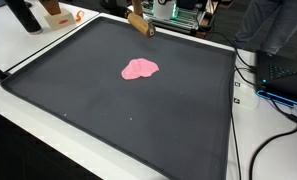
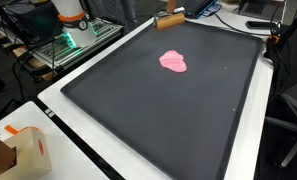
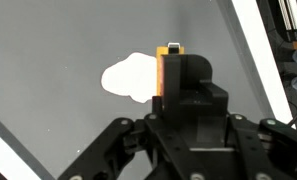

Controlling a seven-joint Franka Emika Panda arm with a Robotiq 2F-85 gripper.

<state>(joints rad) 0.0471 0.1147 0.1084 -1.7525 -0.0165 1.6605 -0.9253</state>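
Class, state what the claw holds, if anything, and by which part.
The claw seems shut on a wooden roller with a handle, gripped at its near end; the contact itself is hidden.

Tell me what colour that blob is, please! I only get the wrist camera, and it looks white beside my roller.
Observer: It's pink; the pink blob shows that colour in both exterior views.
Operator: Where's my roller over the mat?
Observer: The wooden roller hangs at the black mat's edge, apart from the blob.
Operator: Anything off the mat?
Observer: A tan box stands on the white table past one corner.
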